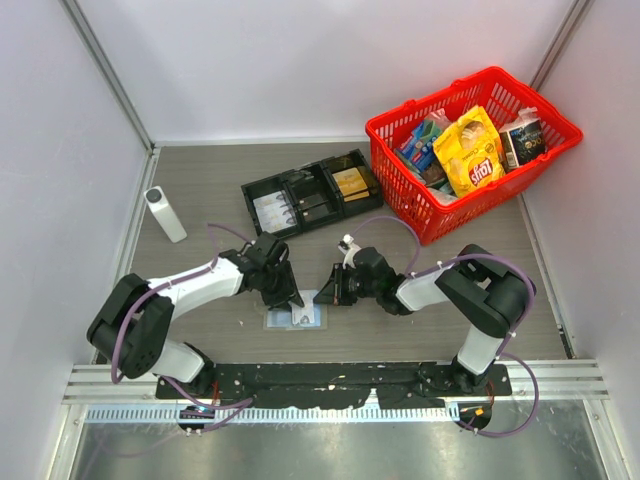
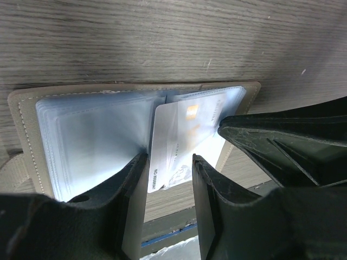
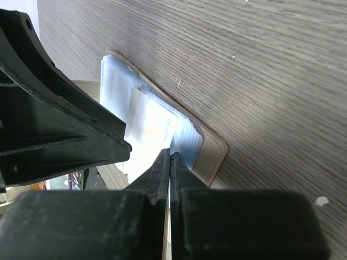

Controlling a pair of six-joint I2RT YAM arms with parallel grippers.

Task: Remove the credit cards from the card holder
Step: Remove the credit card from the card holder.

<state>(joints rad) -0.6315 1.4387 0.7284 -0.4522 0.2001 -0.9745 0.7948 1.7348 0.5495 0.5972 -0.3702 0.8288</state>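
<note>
The card holder [image 1: 282, 320] lies open on the table, grey-tan with clear blue-tinted sleeves; it also shows in the left wrist view [image 2: 92, 141] and the right wrist view [image 3: 209, 154]. One whitish credit card [image 2: 176, 146] with a gold chip sticks partly out of a sleeve toward the holder's middle; it also shows in the right wrist view [image 3: 147, 127]. My left gripper [image 2: 169, 176] is open, its fingers either side of the card's protruding end [image 1: 287, 298]. My right gripper [image 3: 171, 156] is shut at the card holder's right side, seen in the top view [image 1: 326, 295] and the left wrist view [image 2: 223, 128].
A long black compartmented tray [image 1: 300, 196] holding a gold-yellow rectangle stands behind the grippers. A red basket [image 1: 400, 195] of snacks is at the back right. A white upright cylinder [image 1: 165, 213] stands at the left. Walls close the table on three sides.
</note>
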